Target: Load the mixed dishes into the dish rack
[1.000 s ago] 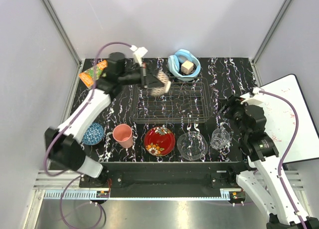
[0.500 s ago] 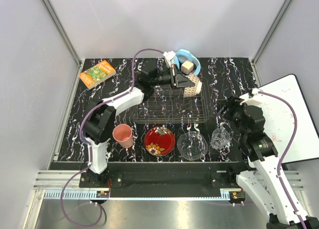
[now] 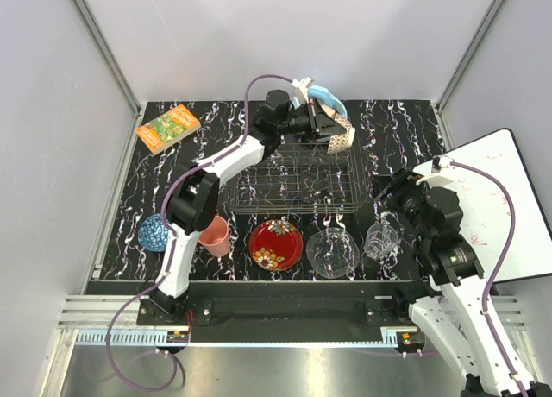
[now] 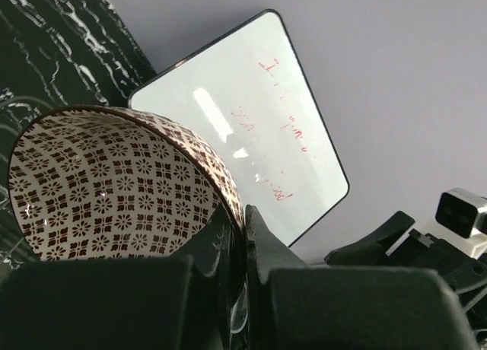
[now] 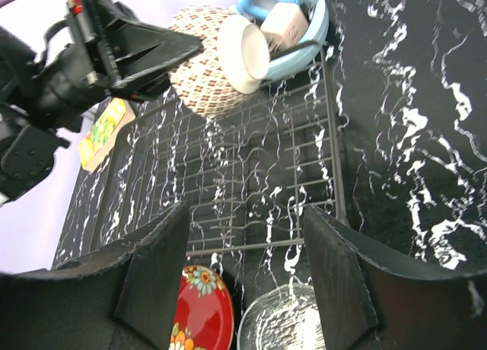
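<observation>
My left gripper is shut on the rim of a brown-and-white patterned bowl, held tilted above the back right corner of the wire dish rack. In the left wrist view the fingers pinch the bowl's rim. In front of the rack stand the small blue patterned bowl, pink cup, red floral plate, clear glass bowl and clear glass cup. My right gripper is open and empty above the glass cup, facing the rack.
A light-blue bowl with a tan cube sits behind the rack, just beyond the held bowl. An orange-green book lies at the back left. A whiteboard lies off the table's right edge. Grey walls enclose the table.
My left arm has swung the brown patterned bowl from the rack's back left to its back right corner. The right arm has barely moved.
</observation>
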`<act>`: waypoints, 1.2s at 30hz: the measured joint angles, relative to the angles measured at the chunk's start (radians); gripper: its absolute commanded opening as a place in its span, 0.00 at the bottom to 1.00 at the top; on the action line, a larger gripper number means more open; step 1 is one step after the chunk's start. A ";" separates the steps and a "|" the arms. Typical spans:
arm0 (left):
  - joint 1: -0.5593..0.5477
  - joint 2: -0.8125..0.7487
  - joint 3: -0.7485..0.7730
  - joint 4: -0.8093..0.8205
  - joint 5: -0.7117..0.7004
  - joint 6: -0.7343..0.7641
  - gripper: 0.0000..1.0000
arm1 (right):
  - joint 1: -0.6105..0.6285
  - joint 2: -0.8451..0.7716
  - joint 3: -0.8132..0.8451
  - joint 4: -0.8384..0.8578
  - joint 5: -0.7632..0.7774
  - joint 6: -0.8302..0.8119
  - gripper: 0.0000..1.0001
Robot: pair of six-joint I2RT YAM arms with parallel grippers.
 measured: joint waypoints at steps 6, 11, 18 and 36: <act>-0.015 0.034 -0.038 0.002 -0.042 -0.049 0.00 | 0.001 0.025 -0.008 0.000 -0.025 0.014 0.69; -0.043 0.045 -0.068 0.004 -0.061 -0.083 0.00 | 0.001 0.027 -0.022 0.002 -0.041 0.026 0.70; -0.079 0.094 -0.067 0.026 -0.074 -0.110 0.00 | 0.001 0.029 -0.040 0.005 -0.051 0.034 0.70; -0.031 0.130 -0.105 0.135 -0.099 -0.165 0.02 | 0.001 0.066 -0.068 0.009 -0.069 0.033 0.72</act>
